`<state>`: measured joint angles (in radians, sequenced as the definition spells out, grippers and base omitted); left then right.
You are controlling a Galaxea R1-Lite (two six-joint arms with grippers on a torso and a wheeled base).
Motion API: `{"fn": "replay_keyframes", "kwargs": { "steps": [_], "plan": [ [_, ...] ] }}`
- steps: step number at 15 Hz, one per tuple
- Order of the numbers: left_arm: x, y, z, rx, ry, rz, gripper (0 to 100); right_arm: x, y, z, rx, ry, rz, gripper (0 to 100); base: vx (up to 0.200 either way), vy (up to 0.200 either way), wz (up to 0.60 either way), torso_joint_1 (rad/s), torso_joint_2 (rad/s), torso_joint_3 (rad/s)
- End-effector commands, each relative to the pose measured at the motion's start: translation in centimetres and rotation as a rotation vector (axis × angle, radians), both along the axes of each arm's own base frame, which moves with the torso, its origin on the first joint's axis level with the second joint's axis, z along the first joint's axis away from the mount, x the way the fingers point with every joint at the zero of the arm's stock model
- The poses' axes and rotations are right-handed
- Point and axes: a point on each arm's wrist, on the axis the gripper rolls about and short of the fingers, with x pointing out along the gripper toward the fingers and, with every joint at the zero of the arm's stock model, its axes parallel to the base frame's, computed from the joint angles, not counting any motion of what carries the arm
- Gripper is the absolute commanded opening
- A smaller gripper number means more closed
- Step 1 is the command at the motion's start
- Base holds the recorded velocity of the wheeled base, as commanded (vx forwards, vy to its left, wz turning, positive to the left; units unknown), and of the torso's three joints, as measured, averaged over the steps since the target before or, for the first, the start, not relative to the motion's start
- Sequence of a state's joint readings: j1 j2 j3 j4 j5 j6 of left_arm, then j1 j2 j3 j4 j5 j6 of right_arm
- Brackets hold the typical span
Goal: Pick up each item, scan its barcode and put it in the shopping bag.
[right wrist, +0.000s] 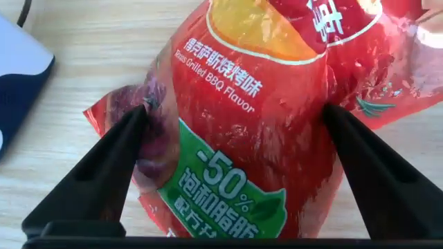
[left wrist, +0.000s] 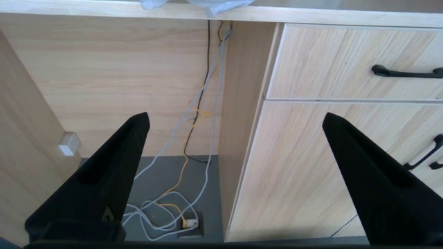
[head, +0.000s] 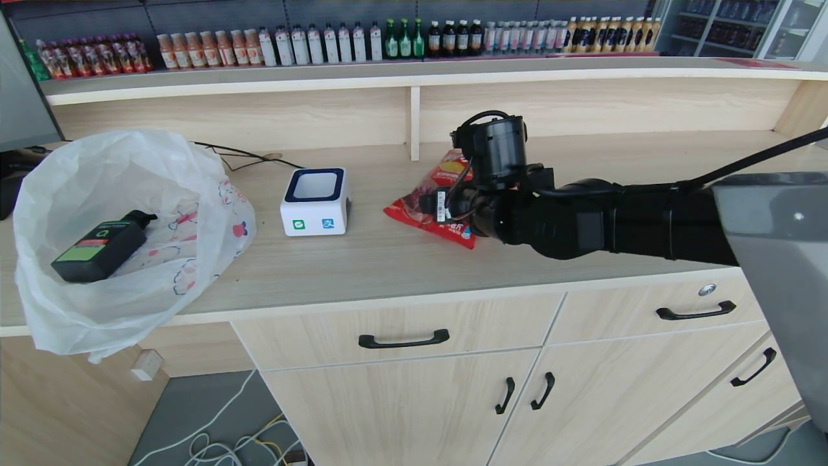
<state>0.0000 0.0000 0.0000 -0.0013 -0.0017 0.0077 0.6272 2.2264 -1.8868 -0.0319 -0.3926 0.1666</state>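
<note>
A red snack bag (head: 404, 208) lies flat on the wooden counter (head: 362, 259), right of a white scanner (head: 315, 202) with a dark-rimmed window. My right gripper (head: 440, 204) hangs low over the bag. In the right wrist view the snack bag (right wrist: 249, 83) sits between the fingers (right wrist: 104, 173), and the right gripper (right wrist: 232, 117) is open around its sides. The white shopping bag (head: 139, 145) stands open at the counter's left end, with a black bottle (head: 100, 246) lying inside. My left gripper (left wrist: 232, 131) is open and holds nothing, down in front of the cabinet.
A raised back ledge with an upright divider (head: 414, 123) runs behind the counter, and black cables (head: 239, 155) trail near the scanner. Shelves of bottles (head: 388, 39) line the far wall. Drawers (head: 401, 340) sit below, with loose wires (left wrist: 173, 207) on the floor.
</note>
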Motion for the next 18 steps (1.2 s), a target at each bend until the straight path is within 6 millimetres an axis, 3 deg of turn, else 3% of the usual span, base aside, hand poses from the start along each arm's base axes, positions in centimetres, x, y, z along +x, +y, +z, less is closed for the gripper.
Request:
{"fn": "replay_keyframes", "kwargs": {
  "steps": [1, 4, 8, 15, 18],
  "plan": [
    [0.0, 0.0, 0.0, 0.0, 0.0, 0.0, 100, -0.6, -1.4, -0.7, -0.094, 0.017, 0.04, 100, 0.0, 0.0, 0.0, 0.0, 0.0, 0.0],
    [0.0, 0.0, 0.0, 0.0, 0.0, 0.0, 100, -0.1, -2.0, -0.1, -0.145, -0.095, 0.104, 100, 0.0, 0.0, 0.0, 0.0, 0.0, 0.0],
    [0.0, 0.0, 0.0, 0.0, 0.0, 0.0, 100, -0.5, -4.7, 1.2, -0.193, -0.112, 0.115, 100, 0.0, 0.0, 0.0, 0.0, 0.0, 0.0],
    [0.0, 0.0, 0.0, 0.0, 0.0, 0.0, 100, -1.3, -12.1, 2.3, -0.306, -0.102, 0.017, 100, 0.0, 0.0, 0.0, 0.0, 0.0, 0.0],
    [0.0, 0.0, 0.0, 0.0, 0.0, 0.0, 100, -2.0, -11.4, 3.4, -0.267, -0.16, 0.094, 100, 0.0, 0.0, 0.0, 0.0, 0.0, 0.0]
  ]
}}
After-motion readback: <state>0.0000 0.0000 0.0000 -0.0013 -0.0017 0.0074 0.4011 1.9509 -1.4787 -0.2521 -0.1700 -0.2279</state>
